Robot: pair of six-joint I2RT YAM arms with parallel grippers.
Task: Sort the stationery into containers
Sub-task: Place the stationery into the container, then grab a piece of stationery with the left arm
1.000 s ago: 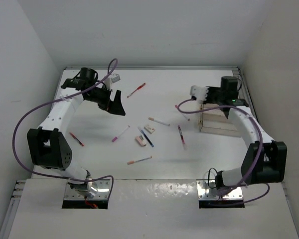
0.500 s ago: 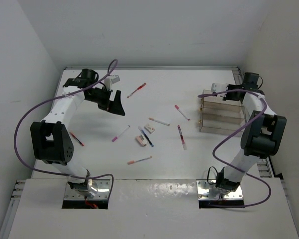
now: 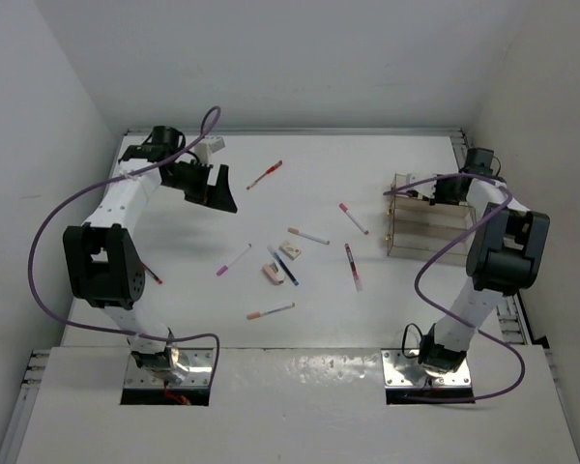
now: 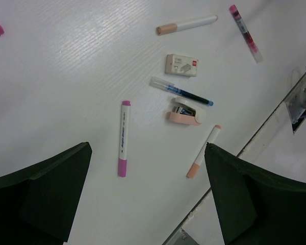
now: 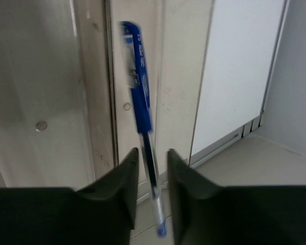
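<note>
Two matte black fingers [image 4: 46, 189] of the left gripper [image 4: 148, 196] stand spread wide above the white, faintly ribbed table [image 4: 66, 66]; at frame centre lie slim cylindrical pens, a white marker [image 4: 123, 138] with pink ends and a boxy eraser [image 4: 181, 65]; at the right gripper [image 5: 152, 154], a glossy blue pen [image 5: 142, 102] hangs between narrowly parted fingers [image 5: 117, 189] over the clear plastic box [image 5: 92, 76]; whether it is clamped is unclear.
</note>
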